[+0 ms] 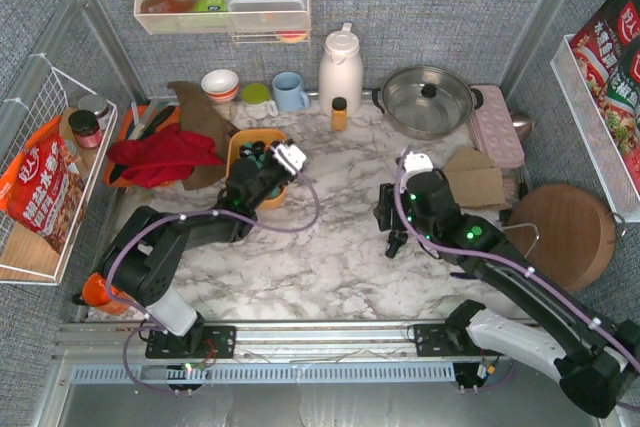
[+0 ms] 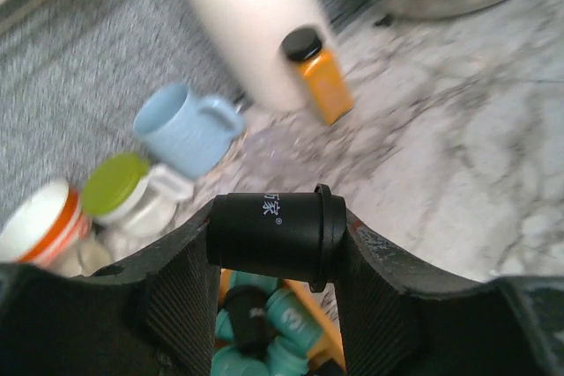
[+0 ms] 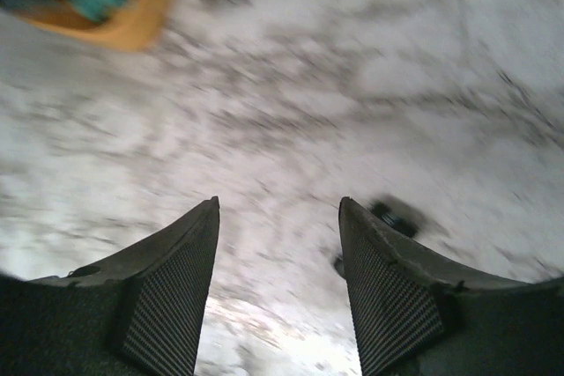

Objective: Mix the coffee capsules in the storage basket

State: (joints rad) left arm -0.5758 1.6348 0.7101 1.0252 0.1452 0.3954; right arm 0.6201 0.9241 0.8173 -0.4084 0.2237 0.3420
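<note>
The orange-yellow storage basket (image 1: 240,146) stands left of the table's middle, holding teal and black coffee capsules (image 1: 259,152). My left gripper (image 1: 277,161) hovers over the basket and is shut on a black capsule (image 2: 275,233), held sideways between the fingertips. Below it in the left wrist view lie teal capsules (image 2: 295,316), a black one, and the basket's rim (image 2: 319,330). My right gripper (image 1: 392,227) is open and empty above the marble at centre right. The right wrist view shows its fingers (image 3: 383,279) apart and the basket's corner (image 3: 132,15) at upper left.
A red cloth (image 1: 160,157) and brown cloth lie left of the basket. Behind it are a bowl (image 1: 220,83), a blue mug (image 1: 290,91), a white jug (image 1: 340,69), an orange jar (image 1: 339,113) and a lidded pot (image 1: 428,99). Cardboard (image 1: 474,179) and a round board (image 1: 560,232) are right.
</note>
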